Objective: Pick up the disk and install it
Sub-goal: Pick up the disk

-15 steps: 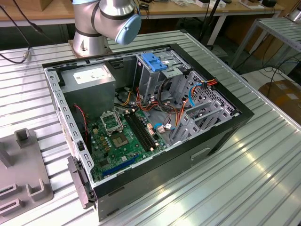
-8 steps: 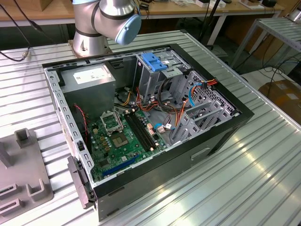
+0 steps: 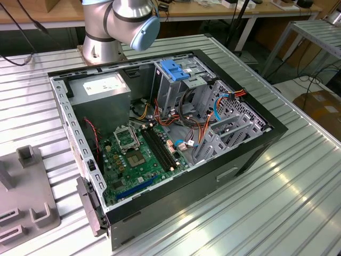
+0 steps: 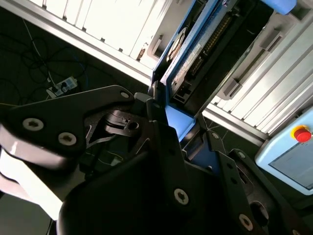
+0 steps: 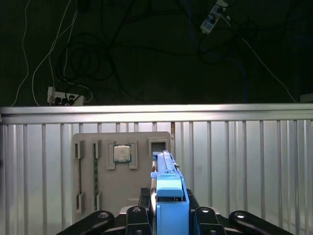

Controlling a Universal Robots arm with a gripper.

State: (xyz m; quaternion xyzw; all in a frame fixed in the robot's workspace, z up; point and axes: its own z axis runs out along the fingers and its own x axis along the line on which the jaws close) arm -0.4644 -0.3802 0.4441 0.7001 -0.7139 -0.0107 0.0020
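You've got the gripper (image 5: pixel 169 208) clamped on the disk (image 5: pixel 165 169) by its blue edge, so any tilt risks slipping or jamming at the drive cage (image 3: pixel 166 93)

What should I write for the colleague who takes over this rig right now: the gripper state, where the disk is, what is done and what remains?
Gripper: shut on the disk, which stands on edge between the fingers in both wrist views.
Disk: held clear of the ribbed table. In the first wrist view, the grey fixture tray lies behind it.
Computer case: open on the table in the exterior view, with a blue bracket in its drive cage.
Done: the disk is picked up.
Left: the install, as the disk is not in the case.
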